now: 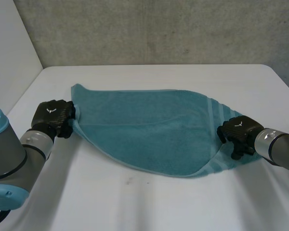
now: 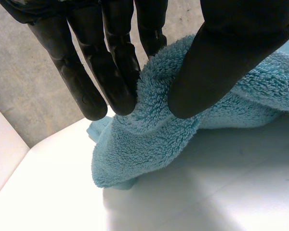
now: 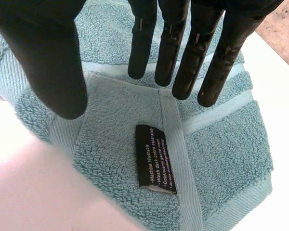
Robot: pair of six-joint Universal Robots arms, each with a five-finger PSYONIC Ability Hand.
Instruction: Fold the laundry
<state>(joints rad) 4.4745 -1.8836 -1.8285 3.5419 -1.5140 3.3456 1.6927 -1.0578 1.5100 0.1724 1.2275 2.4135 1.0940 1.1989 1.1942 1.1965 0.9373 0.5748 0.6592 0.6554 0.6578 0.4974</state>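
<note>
Across the tabletop [image 1: 135, 202] — towel [image 1: 154, 130]: folded, long axis running hand to hand.
Left hand [image 1: 52, 115]: fingers [image 2: 115, 72] and thumb pinching towel's left end.
Right hand [image 1: 238, 131]: fingers [image 3: 176, 57] straight, unclenched — over right end by care label [image 3: 154, 156].

left hand [image 2: 226, 53] pinching, right hand [image 3: 45, 53] fingers straight

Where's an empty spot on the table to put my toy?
The biggest bare table is on the robot's side of the towel. A strip between the towel and the wall is free too. It's crowded at the towel's ends, where the left hand and right hand sit.
</note>
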